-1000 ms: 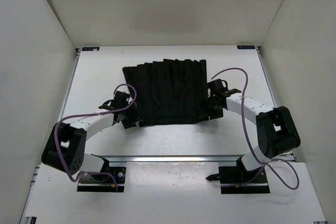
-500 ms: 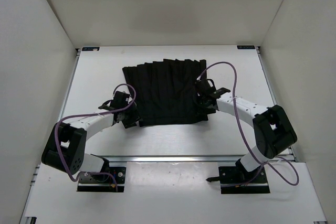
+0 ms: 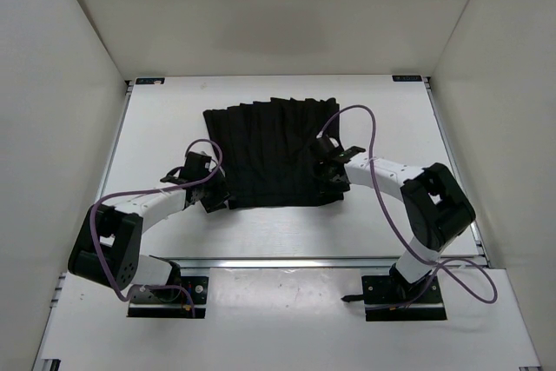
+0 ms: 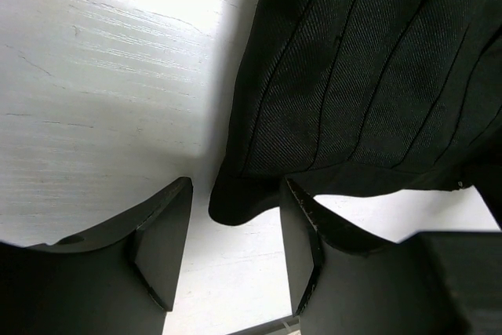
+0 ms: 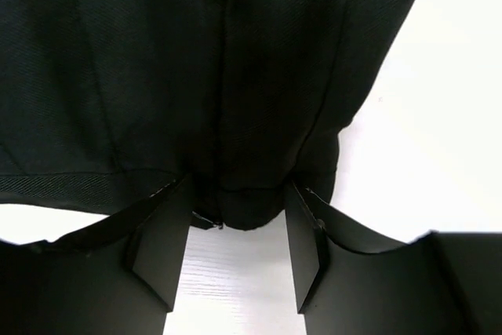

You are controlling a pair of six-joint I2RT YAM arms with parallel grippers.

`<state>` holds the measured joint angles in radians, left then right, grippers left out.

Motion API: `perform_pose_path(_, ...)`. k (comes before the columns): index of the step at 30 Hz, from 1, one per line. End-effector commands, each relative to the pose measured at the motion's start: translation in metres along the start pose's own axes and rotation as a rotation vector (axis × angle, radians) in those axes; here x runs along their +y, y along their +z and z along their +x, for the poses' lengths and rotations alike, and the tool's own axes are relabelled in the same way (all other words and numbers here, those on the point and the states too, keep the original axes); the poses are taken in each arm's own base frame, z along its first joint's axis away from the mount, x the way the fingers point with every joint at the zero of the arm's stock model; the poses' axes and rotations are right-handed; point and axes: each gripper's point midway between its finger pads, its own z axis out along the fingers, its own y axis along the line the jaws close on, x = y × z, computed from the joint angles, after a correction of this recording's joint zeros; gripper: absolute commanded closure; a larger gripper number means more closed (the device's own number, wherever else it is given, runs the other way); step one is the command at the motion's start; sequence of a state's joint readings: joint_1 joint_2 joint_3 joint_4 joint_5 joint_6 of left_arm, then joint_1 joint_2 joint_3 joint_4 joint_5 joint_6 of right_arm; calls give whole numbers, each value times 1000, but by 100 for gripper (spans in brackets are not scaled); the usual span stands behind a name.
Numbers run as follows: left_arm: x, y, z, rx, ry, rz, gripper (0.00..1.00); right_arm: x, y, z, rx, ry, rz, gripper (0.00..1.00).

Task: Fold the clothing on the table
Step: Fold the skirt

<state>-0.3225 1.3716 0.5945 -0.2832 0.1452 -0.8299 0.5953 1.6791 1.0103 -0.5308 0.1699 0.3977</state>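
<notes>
Left gripper (image 4: 235, 194): the jaws stand apart, astride the near left corner of the clothing (image 3: 274, 149). The corner sits in the gap, close to or just touching one finger, with bare table showing beside the other, so it is not pinched.
Right gripper (image 5: 235, 194): the fingers (image 5: 161, 249) flank a small bulge of hem at the near right of the skirt. The cloth fills the gap and meets both inner faces, but I cannot tell whether it is clamped firm.
Clothing position: spread flat in the middle of the table (image 3: 156, 128), pleats running away from the arms, near hem towards the bases, with both grippers at that hem.
Handling, as I judge it: light, soft and limp. The matte weave should give the pads fair friction. The pleats will probably splay or bunch if only one layer is lifted, and the cloth will droop between two holds.
Where to hold: the two near hem corners, taking the full thickness of the hem and pleat stack, so the edge lifts evenly and can be carried over towards the far edge.
Containers: none in view, and nothing holds or is held inside anything.
</notes>
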Motion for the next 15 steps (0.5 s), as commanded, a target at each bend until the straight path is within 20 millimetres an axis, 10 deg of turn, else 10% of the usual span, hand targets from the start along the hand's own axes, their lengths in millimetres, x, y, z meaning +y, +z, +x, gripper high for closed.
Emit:
perform_pose_path(1,9,-1,6,9,-5,-8,40,0,-10,-15,-78,14,86,53)
perform_pose_path(11,9,1,8,19,-9,-1,41,10,0,-9,-29,-12,74,61)
perform_pose_path(15,12,0,7,16,-20,2,40,12,5,4,43,-28,77,98)
